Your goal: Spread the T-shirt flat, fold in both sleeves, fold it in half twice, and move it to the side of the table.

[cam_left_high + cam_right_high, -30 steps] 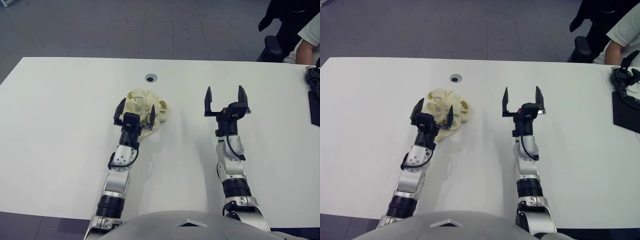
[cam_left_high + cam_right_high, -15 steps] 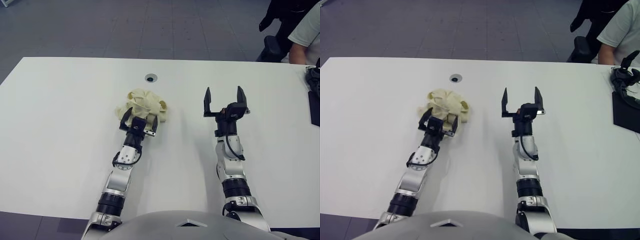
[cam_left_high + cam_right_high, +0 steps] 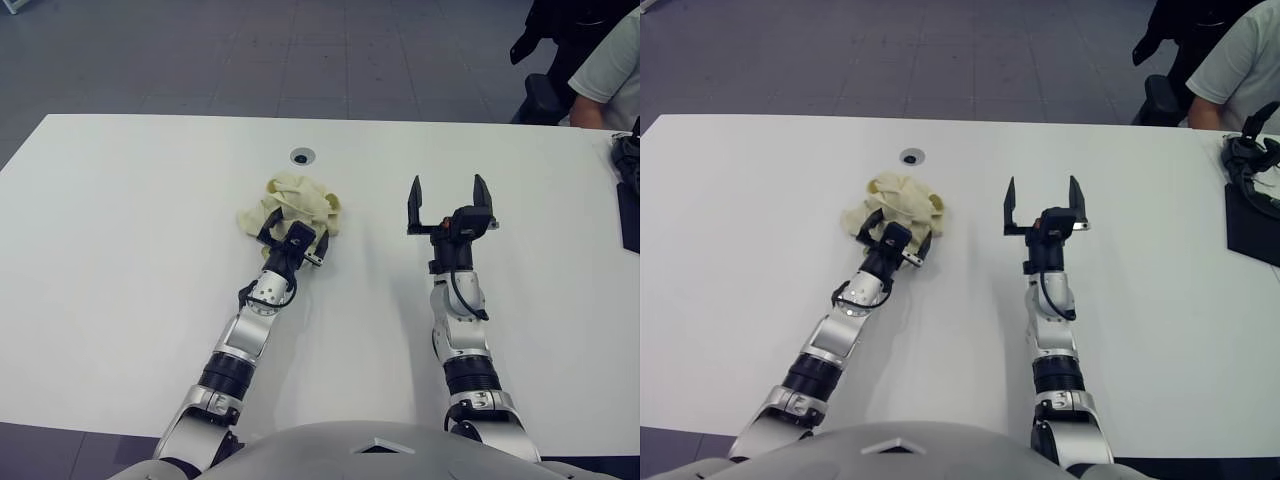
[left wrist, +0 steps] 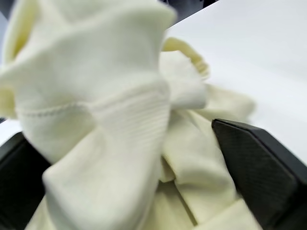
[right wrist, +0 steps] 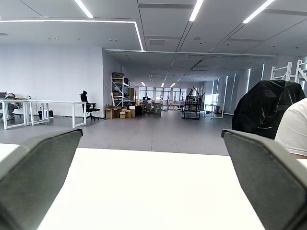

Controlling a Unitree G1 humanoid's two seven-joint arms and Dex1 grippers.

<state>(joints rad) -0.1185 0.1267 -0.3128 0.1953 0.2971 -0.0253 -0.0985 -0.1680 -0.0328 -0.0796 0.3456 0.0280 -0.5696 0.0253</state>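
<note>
The T-shirt [image 3: 297, 199] is a crumpled cream bundle lying on the white table [image 3: 120, 230], a little left of centre. My left gripper [image 3: 296, 238] is pushed into the bundle's near side, tilted down. In the left wrist view its black fingers [image 4: 259, 167] stand apart with bunched cloth [image 4: 115, 124] between them, so it is open around the cloth. My right gripper [image 3: 448, 184] hovers open over bare table to the right of the shirt, fingers pointing up and away, with nothing between them [image 5: 153, 191].
A round cable hole [image 3: 301, 155] sits in the table just beyond the shirt. Black gear [image 3: 1252, 195] lies at the table's far right edge. Wide bare table surface spreads to the left and in front of the shirt.
My left gripper moved forward and to the right, tipping down into the shirt, which bunched up and shifted slightly right. The right arm has not moved.
</note>
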